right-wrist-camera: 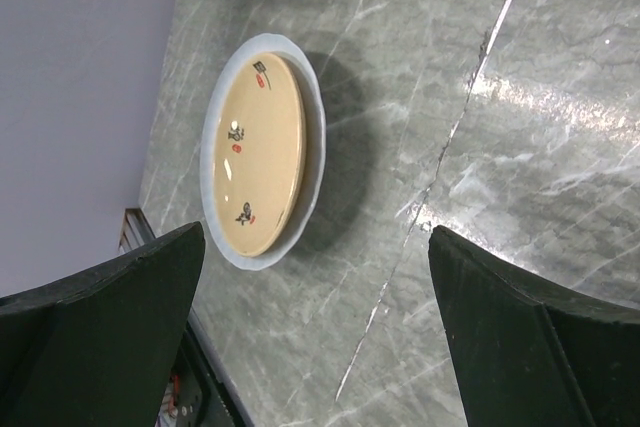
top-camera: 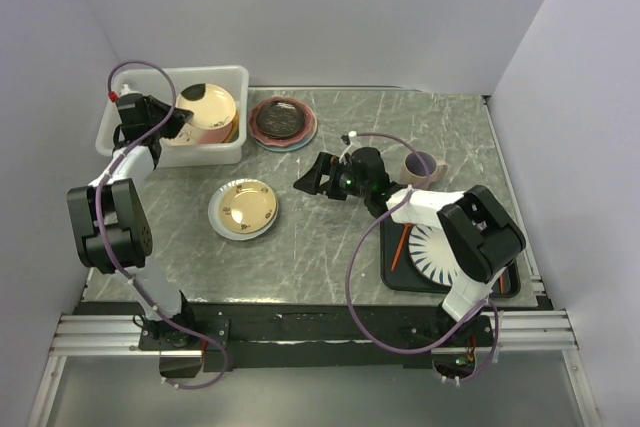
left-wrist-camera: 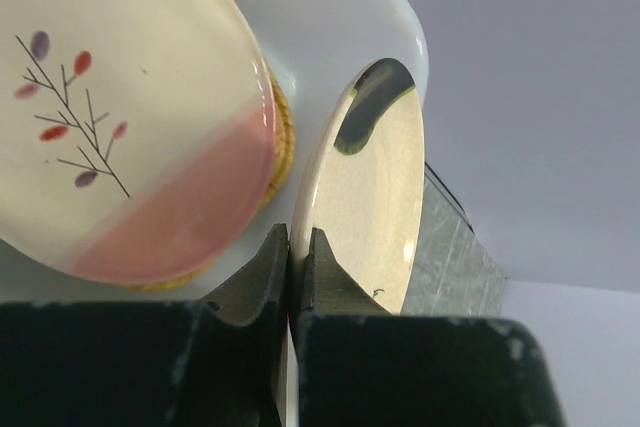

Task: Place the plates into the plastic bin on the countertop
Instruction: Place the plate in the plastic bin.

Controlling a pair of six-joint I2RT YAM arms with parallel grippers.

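Observation:
The plastic bin [top-camera: 228, 75] stands at the back left of the countertop [top-camera: 330, 247]. My left gripper [top-camera: 183, 119] is inside it, shut on the rim of a cream plate [left-wrist-camera: 370, 187] held face up. Beside it in the bin lies a white-and-pink plate [left-wrist-camera: 120, 117] on an orange textured one [left-wrist-camera: 283, 137]. A dark brown plate [top-camera: 283, 120] stacked on a pink one and a light blue one sits right of the bin. A tan-gold plate [top-camera: 245, 206] rests on a white plate [right-wrist-camera: 312, 147] mid-table. My right gripper [right-wrist-camera: 315, 237] hovers open and empty, right of that pair.
A black tray [top-camera: 393, 277] holding a white plate with dark stripes [top-camera: 432, 252] and an orange stick lies at the front right, under the right arm. A pinkish cup [top-camera: 420, 165] stands to the right of the right gripper. Walls close in the table on three sides.

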